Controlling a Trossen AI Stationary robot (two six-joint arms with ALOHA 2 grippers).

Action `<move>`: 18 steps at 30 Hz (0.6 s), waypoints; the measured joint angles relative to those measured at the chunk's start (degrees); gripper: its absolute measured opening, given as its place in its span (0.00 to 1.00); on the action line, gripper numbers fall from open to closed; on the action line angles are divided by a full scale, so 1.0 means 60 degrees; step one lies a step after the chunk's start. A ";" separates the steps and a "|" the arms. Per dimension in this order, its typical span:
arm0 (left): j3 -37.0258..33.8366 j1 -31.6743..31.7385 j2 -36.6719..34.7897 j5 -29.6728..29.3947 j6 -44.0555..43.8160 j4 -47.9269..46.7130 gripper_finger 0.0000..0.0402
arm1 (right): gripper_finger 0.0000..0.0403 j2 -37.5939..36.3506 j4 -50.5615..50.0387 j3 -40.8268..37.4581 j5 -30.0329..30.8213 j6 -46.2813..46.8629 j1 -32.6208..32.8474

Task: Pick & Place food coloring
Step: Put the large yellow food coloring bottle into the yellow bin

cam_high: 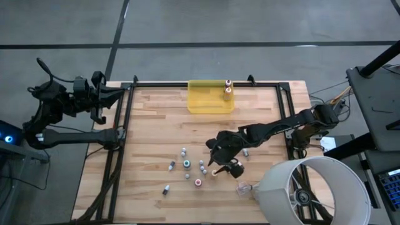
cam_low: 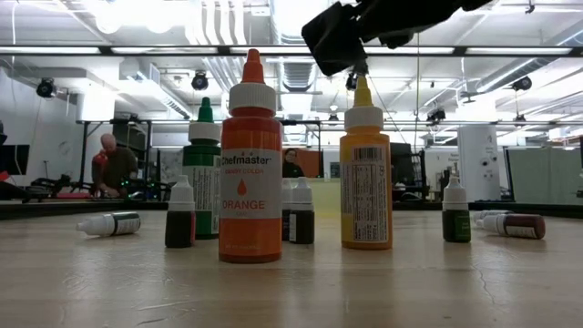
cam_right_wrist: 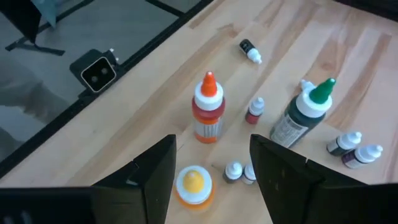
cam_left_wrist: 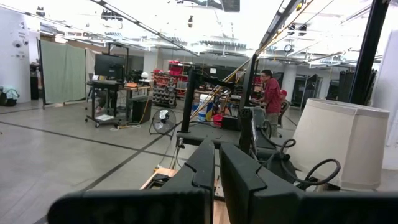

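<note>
Over the bench's [cam_high: 156,119] front half, the right claw [cam_right_wrist: 211,171] hangs partly open above a yellow-capped bottle [cam_right_wrist: 194,185].

Its two fingers stand apart on either side of that bottle's cap, holding nothing. Just beyond stand an orange-capped bottle [cam_right_wrist: 207,115], a small red bottle [cam_right_wrist: 254,111] and a green-capped bottle [cam_right_wrist: 303,114]; smaller white-capped ones sit nearby, and one small bottle [cam_right_wrist: 249,50] lies on its side farther off. From above, the food coloring bottles [cam_high: 186,164] cluster at the bench's middle front, while two more bottles [cam_high: 228,89] stand in the yellow tray [cam_high: 206,100] at the far edge. The left claw [cam_left_wrist: 214,180] waits off the bench's left far corner, fingers pressed together.
</note>
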 joint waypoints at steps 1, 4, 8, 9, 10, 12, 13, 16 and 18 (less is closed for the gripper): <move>0.0000 0.0004 0.0004 0.0000 0.0000 0.0000 0.00 | 0.49 0.0085 -0.0033 0.0051 0.0001 0.0005 -0.0001; 0.0000 0.0002 0.0002 -0.0002 -0.0002 -0.0002 0.00 | 0.49 0.0399 -0.0540 0.0155 0.0000 0.0009 -0.0001; 0.0000 0.0004 0.0003 -0.0004 -0.0004 0.0000 0.00 | 0.49 0.0778 -0.1029 0.0246 -0.0008 -0.0047 0.0010; 0.0000 0.0004 0.0000 0.0000 -0.0004 0.0000 0.00 | 0.49 0.0865 -0.1049 0.0272 -0.0016 -0.0082 0.0010; 0.0000 0.0004 0.0000 0.0000 -0.0003 0.0000 0.00 | 0.49 0.0898 -0.1046 0.0294 -0.0014 -0.0138 0.0010; 0.0000 0.0002 0.0004 -0.0002 -0.0004 0.0000 0.00 | 0.49 0.0908 -0.1272 0.0283 -0.0021 -0.0220 0.0010; 0.0000 0.0003 0.0003 -0.0004 -0.0003 0.0000 0.00 | 0.49 0.0905 -0.1257 0.0283 -0.0020 -0.0264 0.0010; 0.0000 0.0004 0.0001 -0.0004 -0.0002 0.0000 0.00 | 0.49 0.0900 -0.1267 0.0283 -0.0037 -0.0343 0.0028; 0.0000 0.0000 0.0003 0.0000 0.0000 0.0000 0.00 | 0.49 0.0900 -0.1279 0.0283 -0.0116 -0.0432 0.0028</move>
